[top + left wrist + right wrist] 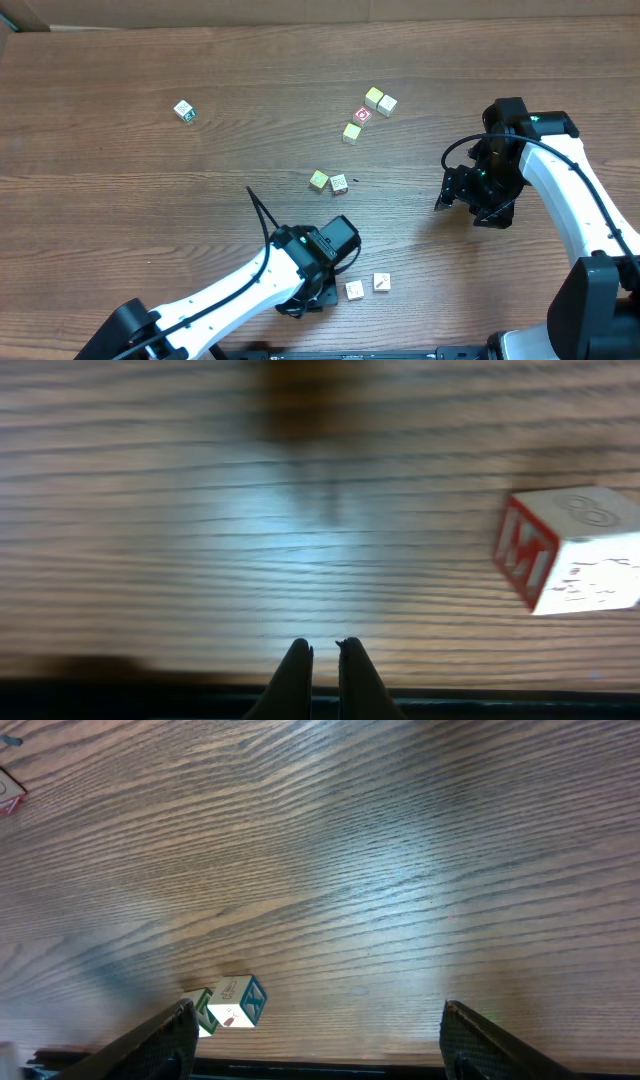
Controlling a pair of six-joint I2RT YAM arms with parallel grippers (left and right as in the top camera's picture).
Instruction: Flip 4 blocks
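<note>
I am holding my left claw (324, 652) pinched shut and empty, a pale block with a red letter face lying apart to its right.

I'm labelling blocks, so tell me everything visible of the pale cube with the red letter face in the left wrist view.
The pale wooden cube sits flat on the brown wood-grain table, at the view's right edge. Its left face bears a white letter M on red; its top shows faint rings, its front faint dark print. Only the table touches it.
</note>
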